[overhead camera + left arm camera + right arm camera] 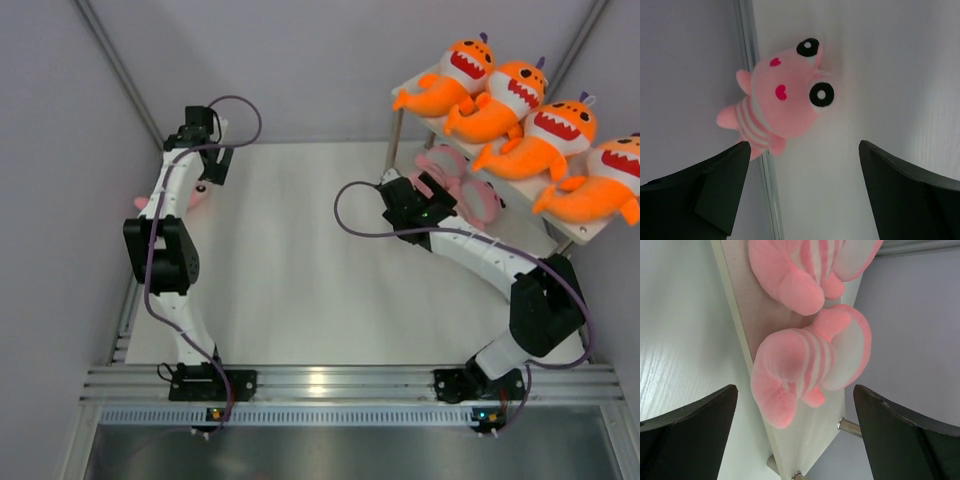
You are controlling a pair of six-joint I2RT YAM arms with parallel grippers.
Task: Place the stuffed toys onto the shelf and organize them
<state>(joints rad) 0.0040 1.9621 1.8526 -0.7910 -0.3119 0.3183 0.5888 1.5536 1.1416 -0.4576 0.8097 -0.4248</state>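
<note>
My left gripper [802, 150] hangs with its jaws spread wide and nothing between them. It faces a pink striped plush [782, 95] that lies face up at the left edge of the table [890, 75], against the rail [746, 45], in the upper middle of the left wrist view. My right gripper [794, 390] is likewise parted and empty, over two pink striped toys [810, 360] resting on the lower board [742, 305] of the shelf [578, 230]. At the upper right of the top view, four orange sharks [520, 135] sit in a row on its top board.
</note>
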